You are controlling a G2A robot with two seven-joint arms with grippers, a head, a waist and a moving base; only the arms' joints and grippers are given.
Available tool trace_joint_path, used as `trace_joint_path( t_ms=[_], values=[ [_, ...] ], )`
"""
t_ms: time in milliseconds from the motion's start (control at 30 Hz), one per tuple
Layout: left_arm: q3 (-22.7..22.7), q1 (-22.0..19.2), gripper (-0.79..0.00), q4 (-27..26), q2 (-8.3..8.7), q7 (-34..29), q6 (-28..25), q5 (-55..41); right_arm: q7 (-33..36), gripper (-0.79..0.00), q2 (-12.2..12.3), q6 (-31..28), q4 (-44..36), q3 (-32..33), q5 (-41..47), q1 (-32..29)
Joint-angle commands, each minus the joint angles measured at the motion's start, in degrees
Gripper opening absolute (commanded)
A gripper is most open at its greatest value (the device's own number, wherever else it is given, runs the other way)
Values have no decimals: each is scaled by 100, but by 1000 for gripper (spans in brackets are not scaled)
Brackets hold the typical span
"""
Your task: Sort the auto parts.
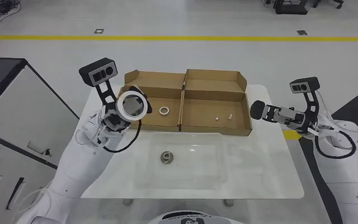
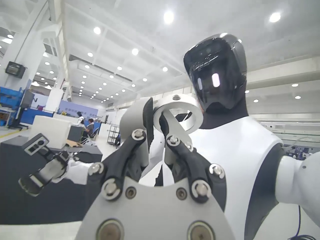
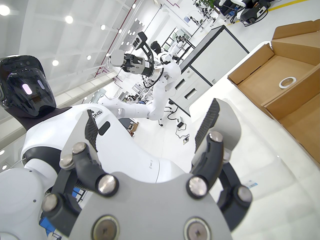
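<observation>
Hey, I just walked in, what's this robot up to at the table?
It is sorting auto parts. The left gripper has its jaws shut on a silver metal ring, raised by the edge of the left cardboard box, where a white ring lies. The right gripper hangs open beside the right box, which holds two small bolts. A dark round part sits in the clear tray.

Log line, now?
left fingers: shut on large silver metal ring, raised | right fingers: open, beside brown cardboard boxes | small white ring: in left box | dark metal part: in clear tray
</observation>
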Motion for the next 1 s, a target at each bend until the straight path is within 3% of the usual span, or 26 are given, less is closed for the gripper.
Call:
trace_joint_path(
  t_ms=[0,967],
  values=[
    [-29,15,-785,14,-2,-27,48,100,0,0,0,0,0,0,0,0],
    [-67,152,-785,-118,-72,79,49,-165,0,0,0,0,0,0,0,0]
  ],
)
